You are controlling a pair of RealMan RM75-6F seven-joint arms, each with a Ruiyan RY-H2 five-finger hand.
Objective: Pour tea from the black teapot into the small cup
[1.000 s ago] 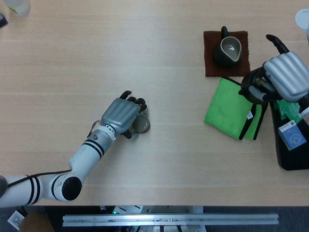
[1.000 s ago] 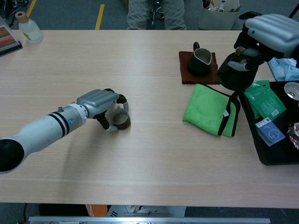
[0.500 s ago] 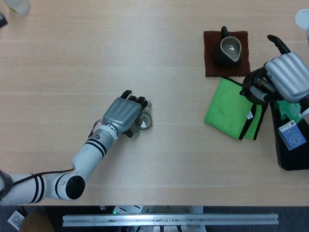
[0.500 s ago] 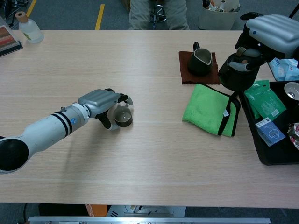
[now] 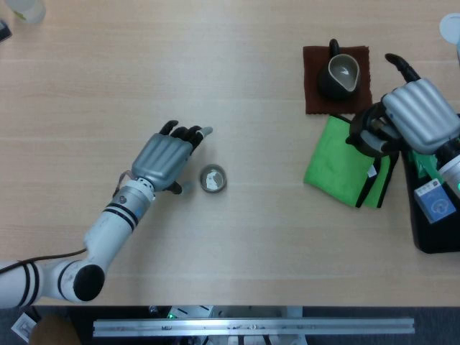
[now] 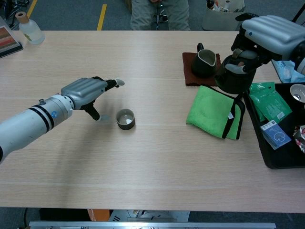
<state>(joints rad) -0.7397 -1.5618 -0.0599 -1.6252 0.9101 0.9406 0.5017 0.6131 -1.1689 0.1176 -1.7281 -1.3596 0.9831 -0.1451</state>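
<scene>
Right hand (image 6: 267,36) around one black teapot (image 6: 232,76) — left hand (image 6: 86,93) spread, beside one small cup (image 6: 126,119).

Setting: indoor lab or workshop floor. Evidence: long pale wood-laminate table (image 6: 157,157); grey floor with yellow marking line (image 6: 101,16); seated person (image 6: 159,12) at the far edge; bin of clutter (image 6: 223,14); metal rail (image 5: 251,327) along the near edge.

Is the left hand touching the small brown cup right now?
Apart. The head view shows bare table between the left hand and the small brown cup; the chest view shows the same gap.
</scene>
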